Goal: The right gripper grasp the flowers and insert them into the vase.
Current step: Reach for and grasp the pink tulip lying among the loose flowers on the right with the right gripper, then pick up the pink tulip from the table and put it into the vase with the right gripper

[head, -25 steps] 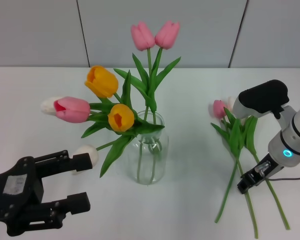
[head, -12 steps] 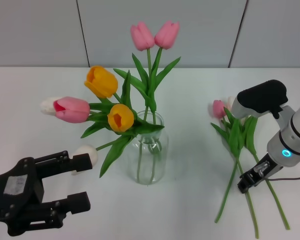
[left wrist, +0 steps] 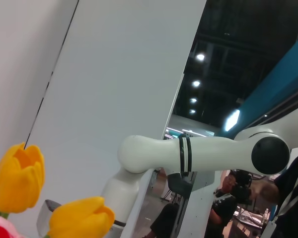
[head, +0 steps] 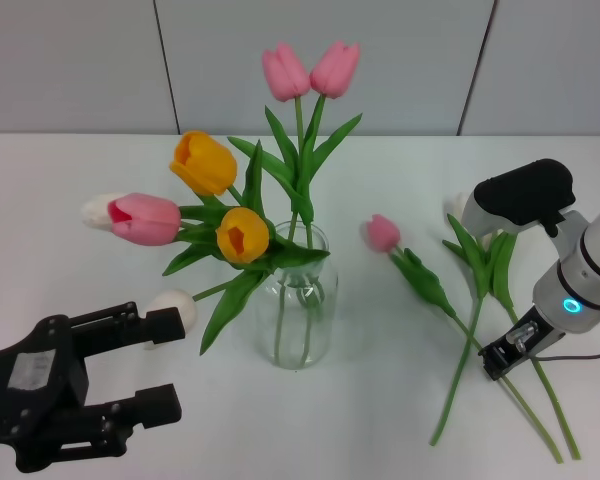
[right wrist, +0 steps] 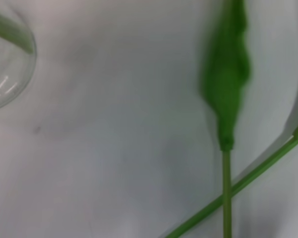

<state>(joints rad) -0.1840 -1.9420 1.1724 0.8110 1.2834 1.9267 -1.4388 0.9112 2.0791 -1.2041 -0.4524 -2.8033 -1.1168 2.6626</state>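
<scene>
Right gripper (head: 503, 358) jaws nearly closed — over flowers (head: 467, 300)

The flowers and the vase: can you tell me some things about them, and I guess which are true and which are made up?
1. The vase already has tulips standing in it. True.
2. The pink flower on the table lies right of the vase. True.
3. The vase has tipped over. False: it stands upright.
4. The right gripper holds a flower above the vase. False: it is low by the stems on the table, right of the vase.
5. The left gripper is open, left of the vase. True.
6. The vase is blue. False: it is clear glass.
</scene>
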